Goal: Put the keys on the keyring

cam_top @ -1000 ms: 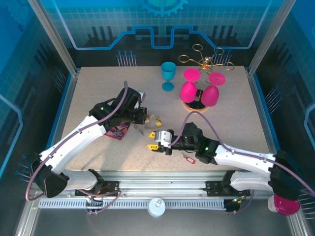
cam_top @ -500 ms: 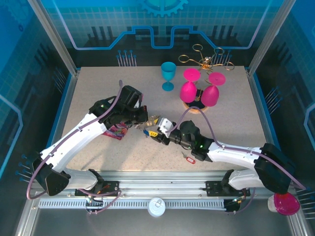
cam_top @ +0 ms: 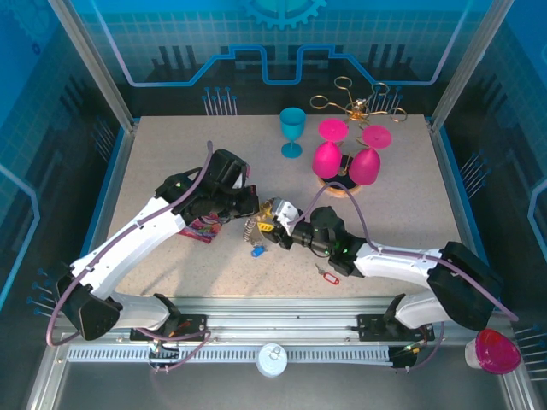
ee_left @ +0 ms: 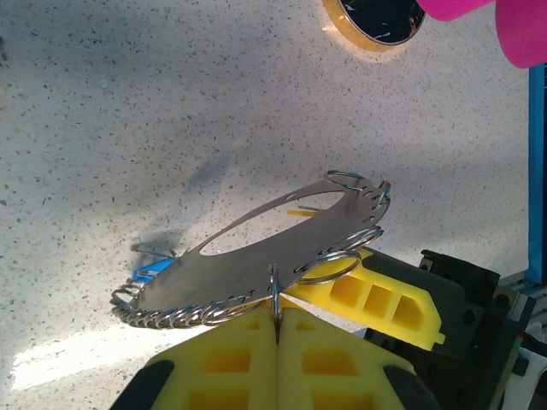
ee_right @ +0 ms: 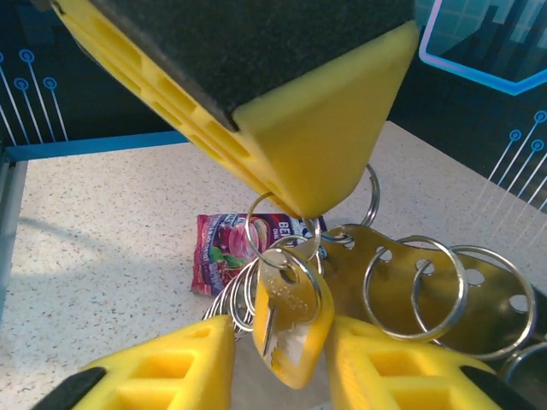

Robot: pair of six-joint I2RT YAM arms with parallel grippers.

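Left gripper (ee_left: 278, 318) pinching keyring (ee_left: 256, 248), right gripper (ee_right: 282, 331) state unclear beside yellow key (ee_right: 292, 301), speckled tabletop (cam_top: 171, 162), blue walls (cam_top: 282, 34)

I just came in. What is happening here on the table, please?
The left arm's tool is shut on one small ring of a flat silver oval key holder edged with split rings, holding it above the speckled table. The right arm's tool stands open around a yellow-headed key that seems to hang from that holder. A blue-headed key hangs from the holder, and a red-headed key lies loose on the table.
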